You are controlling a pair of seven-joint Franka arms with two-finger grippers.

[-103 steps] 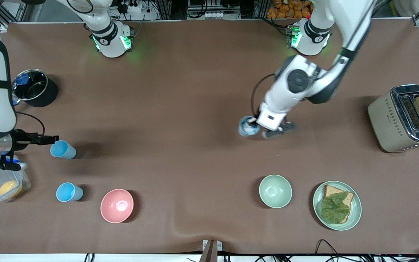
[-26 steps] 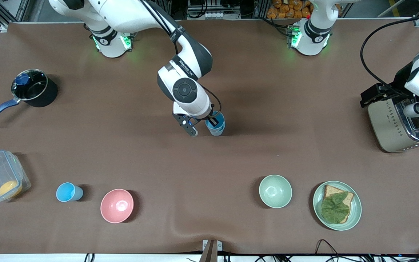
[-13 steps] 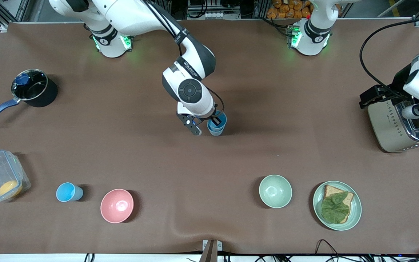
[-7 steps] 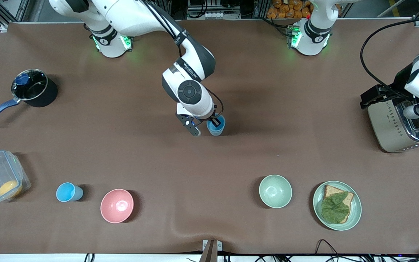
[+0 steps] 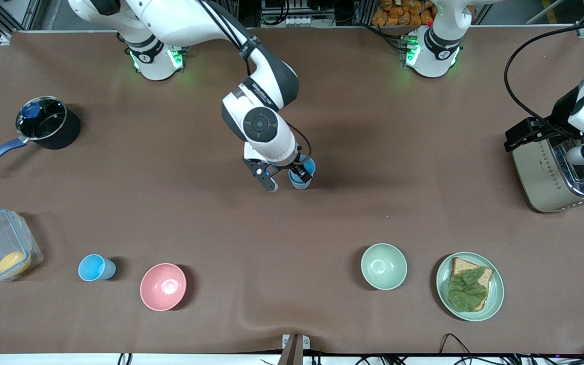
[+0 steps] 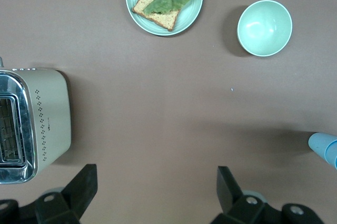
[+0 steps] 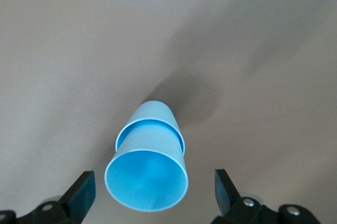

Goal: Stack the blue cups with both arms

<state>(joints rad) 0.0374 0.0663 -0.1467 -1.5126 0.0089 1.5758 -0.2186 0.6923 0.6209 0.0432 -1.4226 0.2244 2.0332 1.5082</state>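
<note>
While a lone sky-blue plastic cup (image 5: pixel 93 267) waits nearest the camera, two nested blue tapered cups (image 7: pixel 148 173) stand mid-surface. Over them the right gripper (image 5: pixel 284 179) hangs spread, empty; fetching that cup seems next. Left gripper (image 6: pixel 152 192), open, idles above the toaster (image 5: pixel 555 167).

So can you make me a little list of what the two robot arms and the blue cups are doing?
stacked cups: sky-blue cup nested in another blue cup, mid-table
right gripper: jaws open, around the stack
left gripper: jaws open, waiting over the toaster
spare blue cup: alone, between the pink bowl and the plastic box
</note>
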